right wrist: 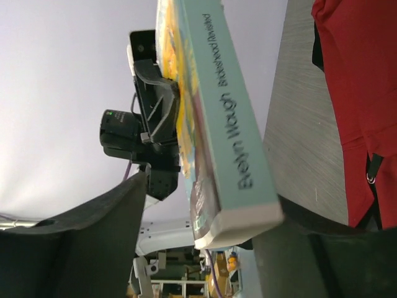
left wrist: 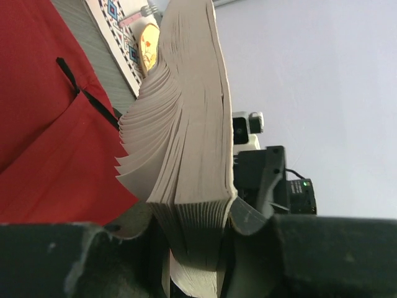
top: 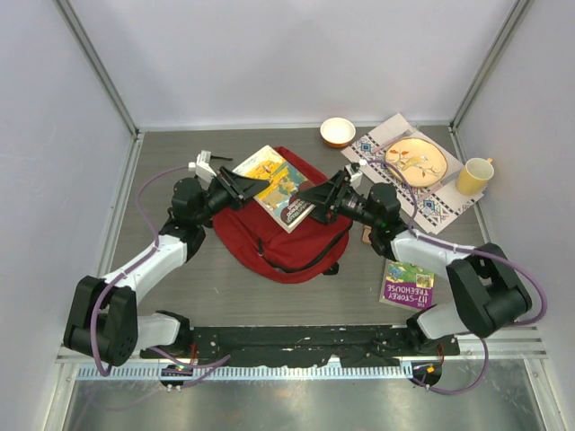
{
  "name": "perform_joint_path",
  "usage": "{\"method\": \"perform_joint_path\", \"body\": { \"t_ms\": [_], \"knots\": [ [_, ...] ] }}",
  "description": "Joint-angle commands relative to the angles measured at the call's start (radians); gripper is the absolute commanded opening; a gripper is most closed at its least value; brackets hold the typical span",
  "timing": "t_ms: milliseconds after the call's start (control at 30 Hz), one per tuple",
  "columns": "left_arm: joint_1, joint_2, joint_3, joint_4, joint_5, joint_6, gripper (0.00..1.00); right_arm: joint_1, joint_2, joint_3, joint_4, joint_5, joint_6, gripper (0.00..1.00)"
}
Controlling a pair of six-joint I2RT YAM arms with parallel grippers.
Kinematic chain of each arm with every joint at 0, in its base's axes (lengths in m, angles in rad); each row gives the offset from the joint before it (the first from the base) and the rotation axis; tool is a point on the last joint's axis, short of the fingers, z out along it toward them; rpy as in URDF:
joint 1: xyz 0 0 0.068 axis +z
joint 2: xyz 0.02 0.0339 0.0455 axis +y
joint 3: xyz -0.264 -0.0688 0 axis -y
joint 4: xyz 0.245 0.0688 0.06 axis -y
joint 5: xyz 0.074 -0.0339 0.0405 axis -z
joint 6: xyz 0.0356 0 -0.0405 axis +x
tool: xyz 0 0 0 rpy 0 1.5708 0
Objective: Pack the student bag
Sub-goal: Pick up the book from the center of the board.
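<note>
While my two arms meet over the table centre, they have a paperback (top: 280, 187) between them, cover up. My left gripper (left wrist: 195, 248) is clamped narrow on the page edge at the book's 9 o'clock side, with the pages fanning out above the grip. My right gripper (right wrist: 211, 211) is at the 3 o'clock end, jaws wider than the book. The spine corner lies against one finger and the other finger is clear of the cover.

The student bag (top: 278, 247) lies flat at table centre, red, and the book is over its 12 o'clock part. I cannot tell whether they touch.

From the bag:
- small bowl (top: 338, 131) at 1 o'clock
- plate (top: 415, 162) on a patterned mat (top: 373, 148) at 2 o'clock
- yellow mug (top: 473, 175) past the mat
- second book (top: 407, 284) at 4 o'clock
</note>
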Motion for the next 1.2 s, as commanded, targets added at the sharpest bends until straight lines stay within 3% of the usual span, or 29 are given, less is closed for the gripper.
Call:
{"method": "perform_joint_path", "body": {
  "t_ms": [0, 133, 333, 800, 900, 1000, 1033, 1167],
  "knots": [
    [0.006, -0.021, -0.035, 0.235, -0.064, -0.053, 0.0, 0.011, -0.143, -0.012, -0.111, 0.101, -0.103, 0.73],
    [-0.008, -0.032, -0.077, 0.335, -0.122, -0.092, 0.0, 0.063, -0.269, -0.062, -0.267, 0.265, -0.128, 0.79],
    [-0.046, -0.035, -0.072, 0.401, -0.179, -0.106, 0.0, 0.128, -0.26, -0.063, -0.31, 0.339, -0.131, 0.8],
    [-0.097, -0.015, -0.08, 0.457, -0.208, -0.143, 0.0, 0.135, -0.166, 0.041, -0.133, 0.39, -0.154, 0.79],
    [-0.101, -0.012, -0.084, 0.466, -0.211, -0.149, 0.0, 0.137, -0.149, 0.03, -0.081, 0.387, -0.133, 0.73],
    [-0.101, -0.012, -0.091, 0.47, -0.213, -0.15, 0.0, 0.135, -0.128, 0.012, -0.007, 0.378, -0.116, 0.57],
    [-0.103, -0.012, -0.092, 0.47, -0.213, -0.152, 0.0, 0.135, -0.125, 0.006, 0.008, 0.378, -0.107, 0.45],
    [-0.104, -0.004, -0.098, 0.47, -0.207, -0.152, 0.0, 0.137, -0.142, -0.005, 0.033, 0.387, -0.121, 0.21]
  ]
}}
